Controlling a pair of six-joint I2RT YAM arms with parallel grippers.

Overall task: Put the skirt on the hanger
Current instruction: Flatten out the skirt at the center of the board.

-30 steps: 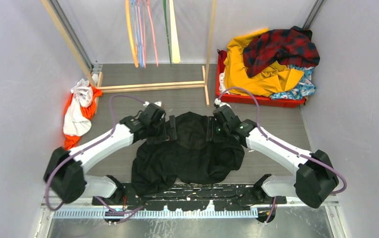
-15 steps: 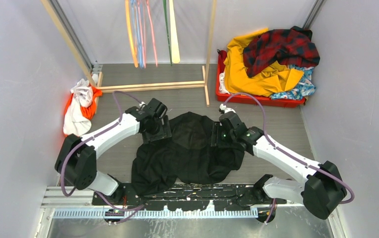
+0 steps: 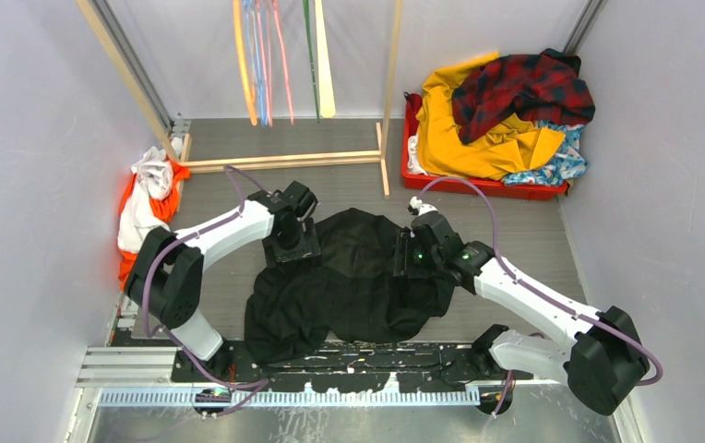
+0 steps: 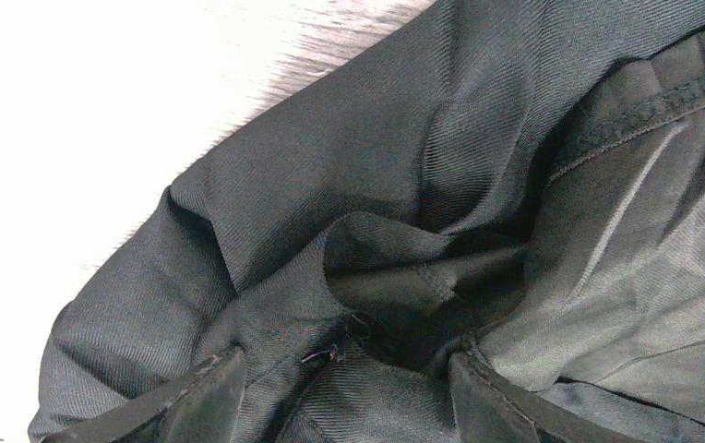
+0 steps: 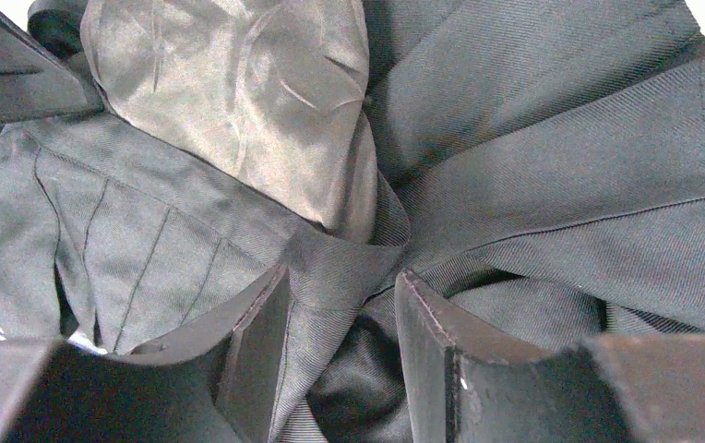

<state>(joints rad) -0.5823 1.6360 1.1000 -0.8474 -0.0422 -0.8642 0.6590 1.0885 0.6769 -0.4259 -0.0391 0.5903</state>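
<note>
The skirt (image 3: 563, 159), blue with a flower print, lies in the red bin (image 3: 478, 185) at the back right, mostly buried under other clothes. Coloured hangers (image 3: 258, 65) hang from the wooden rack (image 3: 284, 161) at the back. Both grippers are on a big black coat (image 3: 353, 286) spread on the table's middle. My left gripper (image 3: 295, 247) presses on its left upper edge, jaws wide open over bunched cloth (image 4: 344, 388). My right gripper (image 3: 407, 258) is at its right upper edge, jaws narrowed on a fold of coat (image 5: 344, 341).
A yellow garment (image 3: 460, 129) and a red plaid one (image 3: 524, 88) top the bin. A white and orange heap (image 3: 146, 208) lies by the left wall. Grey walls close both sides; the arm bases (image 3: 358, 365) line the near edge.
Both arms have swung their elbows and shoulders round while the grippers stayed on the coat's upper edge. The left gripper shifted slightly left, the right one slightly nearer. The coat's outline is almost unchanged.
</note>
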